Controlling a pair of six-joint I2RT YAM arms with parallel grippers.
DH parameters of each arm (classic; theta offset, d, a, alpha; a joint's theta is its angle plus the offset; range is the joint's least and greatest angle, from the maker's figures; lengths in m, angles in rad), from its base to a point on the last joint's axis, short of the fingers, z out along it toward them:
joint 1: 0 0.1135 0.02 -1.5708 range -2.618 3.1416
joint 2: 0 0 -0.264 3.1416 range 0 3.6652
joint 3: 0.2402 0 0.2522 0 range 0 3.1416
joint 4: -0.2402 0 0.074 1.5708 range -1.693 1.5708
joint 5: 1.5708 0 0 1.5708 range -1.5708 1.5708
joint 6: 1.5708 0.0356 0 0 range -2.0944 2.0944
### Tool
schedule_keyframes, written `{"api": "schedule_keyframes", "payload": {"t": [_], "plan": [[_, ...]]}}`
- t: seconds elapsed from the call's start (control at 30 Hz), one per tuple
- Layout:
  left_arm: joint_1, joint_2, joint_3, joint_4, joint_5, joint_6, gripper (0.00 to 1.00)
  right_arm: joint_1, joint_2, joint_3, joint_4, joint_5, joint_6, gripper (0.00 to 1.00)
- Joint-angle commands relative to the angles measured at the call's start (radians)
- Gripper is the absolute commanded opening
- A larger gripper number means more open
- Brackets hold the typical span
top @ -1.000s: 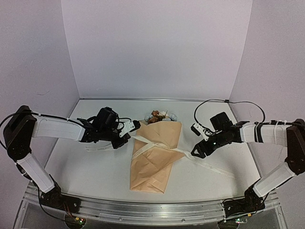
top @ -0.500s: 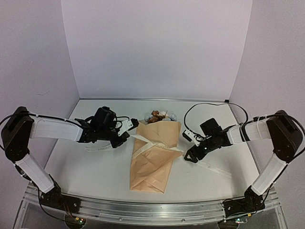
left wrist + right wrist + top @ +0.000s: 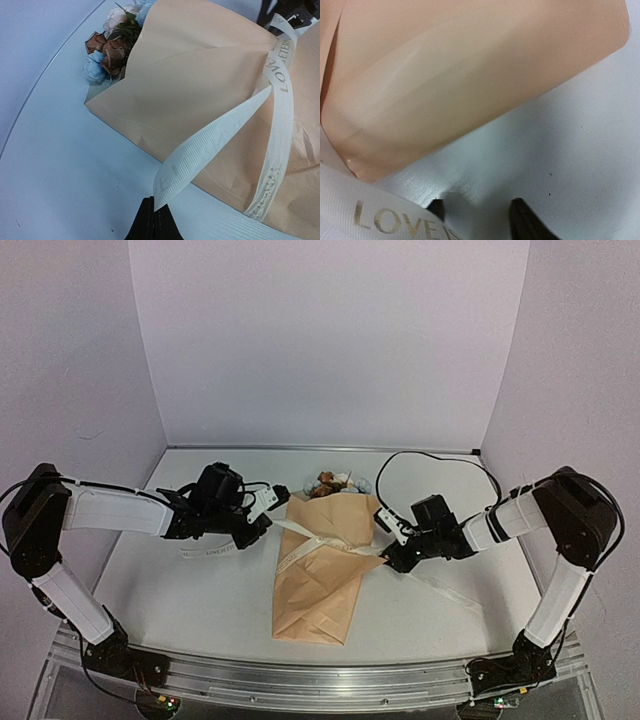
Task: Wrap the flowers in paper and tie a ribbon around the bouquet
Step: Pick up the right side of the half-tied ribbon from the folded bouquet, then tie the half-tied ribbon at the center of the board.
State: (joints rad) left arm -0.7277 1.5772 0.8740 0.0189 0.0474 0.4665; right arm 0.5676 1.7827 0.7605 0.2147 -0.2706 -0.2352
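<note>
The bouquet lies in the middle of the table, a peach-tan paper [image 3: 322, 575] cone with the flowers [image 3: 337, 483] poking out at its far end. The cream ribbon [image 3: 318, 543] crosses the cone in a loop. My left gripper [image 3: 266, 510] hovers at the cone's upper left, shut on a ribbon strand [image 3: 215, 145] right at its tips [image 3: 152, 220]; flowers [image 3: 111, 46] and paper [image 3: 200, 85] lie ahead of it. My right gripper [image 3: 392, 558] sits low at the cone's right edge, open [image 3: 479, 215], bare table between its fingertips [image 3: 522, 217]. The lettered ribbon [image 3: 375, 217] overlaps its left tip, beside the paper [image 3: 470, 75].
One loose ribbon tail [image 3: 205, 550] trails on the table under my left arm, another [image 3: 452, 593] runs toward the front right. A black cable [image 3: 400, 462] arcs above my right wrist. Purple walls enclose the table on three sides.
My right arm has slid left and down to the cone's right edge, over the ribbon, and its jaws have narrowed. The left gripper has drifted slightly left and still holds the ribbon.
</note>
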Motion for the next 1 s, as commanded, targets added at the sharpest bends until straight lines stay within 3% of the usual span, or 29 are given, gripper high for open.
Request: {"api": "schedule_keyframes", "payload": {"t": [0.0, 0.03, 0.1, 0.17, 0.27, 0.4, 0.5, 0.77, 0.97], "plan": [[0.010, -0.018, -0.016, 0.073, -0.105, -0.126, 0.00, 0.004, -0.056, -0.073, 0.024, 0.065, 0.045, 0.07], [0.010, -0.016, -0.017, 0.067, -0.139, -0.179, 0.00, 0.004, -0.068, -0.090, 0.023, 0.096, 0.059, 0.00], [0.010, -0.019, -0.026, 0.049, -0.184, -0.279, 0.00, 0.004, -0.108, -0.117, 0.002, 0.174, 0.101, 0.00], [0.016, -0.024, -0.035, 0.028, -0.299, -0.421, 0.00, 0.002, -0.154, -0.120, -0.122, 0.285, 0.152, 0.00], [0.053, -0.007, -0.008, -0.118, -0.352, -0.630, 0.00, -0.018, -0.223, -0.105, -0.331, 0.383, 0.266, 0.00], [0.247, 0.034, 0.038, -0.306, -0.259, -0.890, 0.00, -0.134, -0.307, -0.128, -0.461, 0.344, 0.539, 0.00], [0.424, 0.010, -0.011, -0.304, -0.090, -1.020, 0.00, -0.219, -0.362, -0.158, -0.516, 0.321, 0.680, 0.00], [0.711, -0.099, -0.180, -0.237, 0.124, -1.207, 0.00, -0.409, -0.526, -0.224, -0.624, 0.387, 0.866, 0.00], [0.748, -0.129, -0.217, -0.267, 0.089, -1.178, 0.00, -0.487, -0.566, -0.162, -0.725, 0.350, 0.871, 0.00]]}}
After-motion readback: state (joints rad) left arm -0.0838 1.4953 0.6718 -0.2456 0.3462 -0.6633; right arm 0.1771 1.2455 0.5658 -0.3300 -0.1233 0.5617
